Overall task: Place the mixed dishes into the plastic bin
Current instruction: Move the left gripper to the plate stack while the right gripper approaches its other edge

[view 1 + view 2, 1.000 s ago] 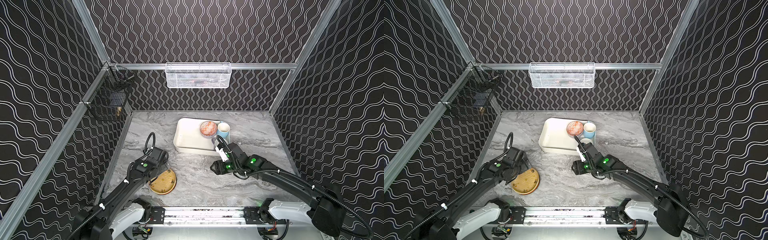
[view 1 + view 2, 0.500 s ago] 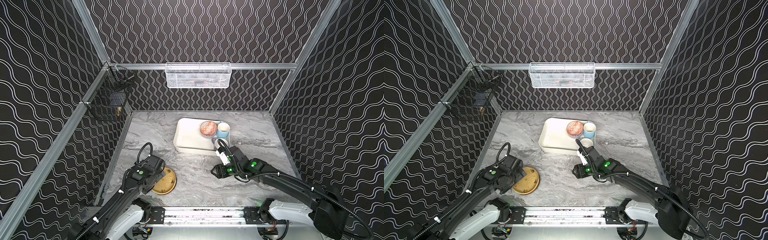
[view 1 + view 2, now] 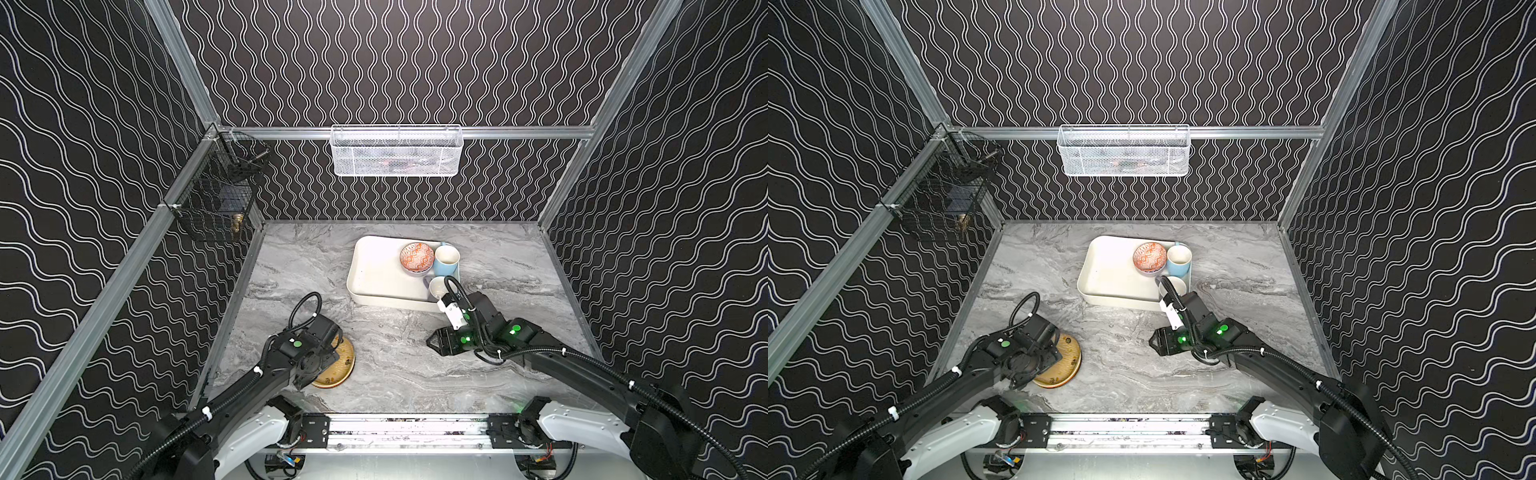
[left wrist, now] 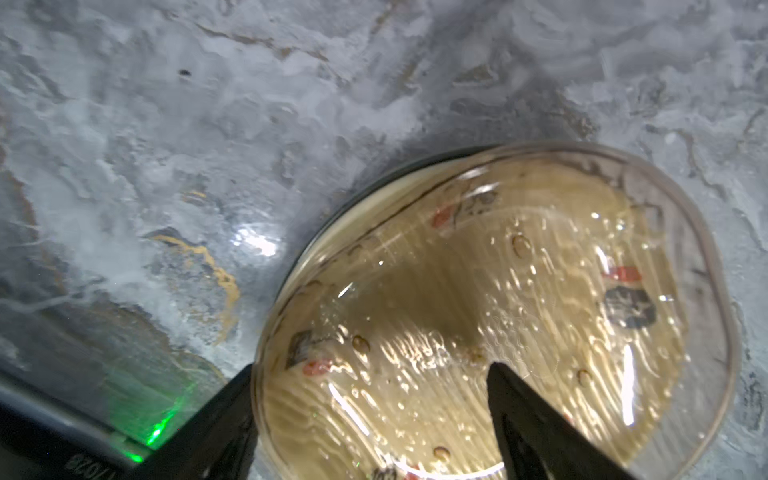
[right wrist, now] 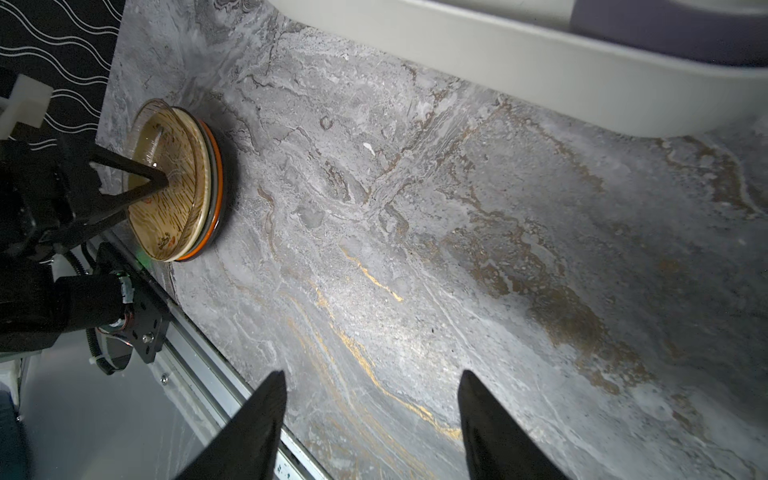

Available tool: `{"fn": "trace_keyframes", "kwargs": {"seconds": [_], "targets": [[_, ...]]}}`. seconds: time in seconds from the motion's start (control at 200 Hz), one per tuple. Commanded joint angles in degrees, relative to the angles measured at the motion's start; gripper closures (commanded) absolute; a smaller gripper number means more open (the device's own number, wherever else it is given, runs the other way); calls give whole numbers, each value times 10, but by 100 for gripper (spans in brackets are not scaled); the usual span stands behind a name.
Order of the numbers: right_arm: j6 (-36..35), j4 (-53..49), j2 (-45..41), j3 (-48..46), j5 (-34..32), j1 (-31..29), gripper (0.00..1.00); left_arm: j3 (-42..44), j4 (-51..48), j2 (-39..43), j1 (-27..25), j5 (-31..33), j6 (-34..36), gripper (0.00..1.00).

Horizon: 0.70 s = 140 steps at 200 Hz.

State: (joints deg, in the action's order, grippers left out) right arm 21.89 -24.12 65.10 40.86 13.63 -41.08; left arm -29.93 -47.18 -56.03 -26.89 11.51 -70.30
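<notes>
Left wrist view: left gripper (image 4: 372,368) has its jaws wide, straddling the rim of the tan-gold plate (image 4: 519,270), with one finger over its face and one outside it. Left arm is nearer. Right gripper (image 5: 372,374) hangs spread and empty, well apart. Right wrist view shows what both top views hide: an orange plate (image 5: 217,178) stacked beneath. Plastic bin (image 3: 374,270) sits beyond the plates, toward the back wall.

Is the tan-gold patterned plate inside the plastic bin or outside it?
Outside. The tan-gold patterned plate lies atop a plate stack on the marble table, well apart from the cream bin.
</notes>
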Motion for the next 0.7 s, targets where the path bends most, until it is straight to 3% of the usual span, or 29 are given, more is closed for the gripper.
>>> {"fn": "trace_keyframes", "kwargs": {"seconds": [0.0,0.26,0.696], "targets": [[0,7,-5,-2,1,2,33,7,43,-16,-13,-5,-22,16],[4,-2,-9,-3,-11,2,33,1,87,-56,-48,-9,-27,17],[15,-23,-31,-11,-37,5,33,-70,162,-204,-170,3,-43,17]]}}
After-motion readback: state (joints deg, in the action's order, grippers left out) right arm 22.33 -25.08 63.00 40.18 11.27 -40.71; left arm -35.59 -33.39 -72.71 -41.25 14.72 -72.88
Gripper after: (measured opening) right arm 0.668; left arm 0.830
